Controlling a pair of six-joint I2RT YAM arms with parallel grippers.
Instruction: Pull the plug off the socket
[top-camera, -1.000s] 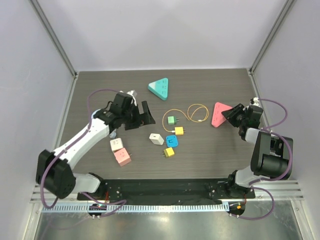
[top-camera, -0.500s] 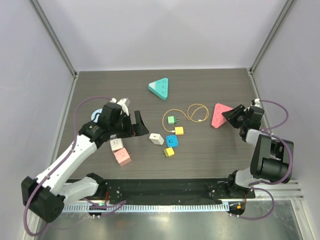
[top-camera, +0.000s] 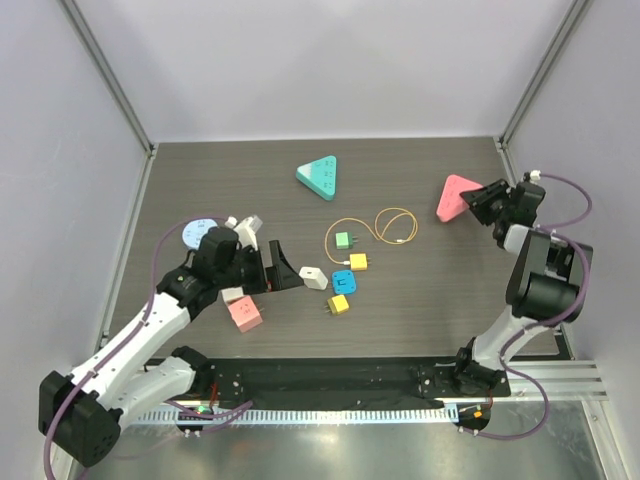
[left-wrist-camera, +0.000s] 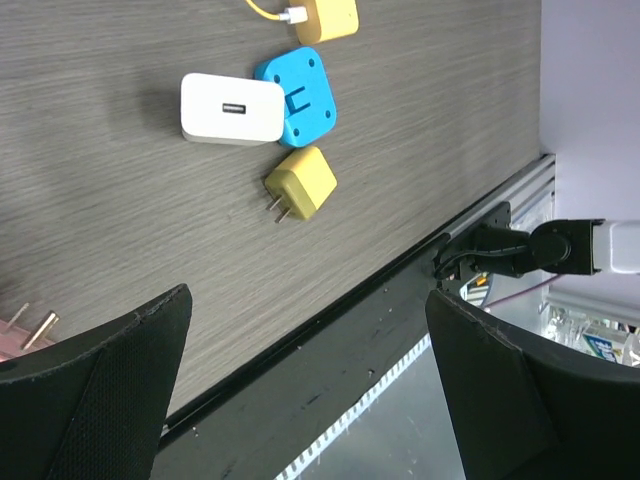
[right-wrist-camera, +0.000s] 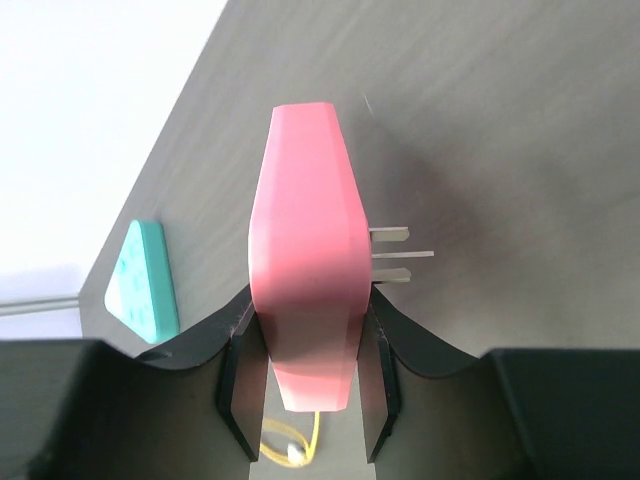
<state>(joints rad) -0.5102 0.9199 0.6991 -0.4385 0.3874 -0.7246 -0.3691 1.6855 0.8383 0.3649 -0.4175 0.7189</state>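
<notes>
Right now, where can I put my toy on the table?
Bare wood: near right, between the blue plug and the right arm; far left, beside the teal triangle. Crowded: the middle, with other plugs, cable and left gripper.

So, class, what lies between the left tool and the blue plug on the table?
The white charger lies between the left tool and the blue plug, seen plainly in the top view.

Two triangular sockets (top-camera: 321, 177), two yellow plugs (top-camera: 339, 304)
</notes>
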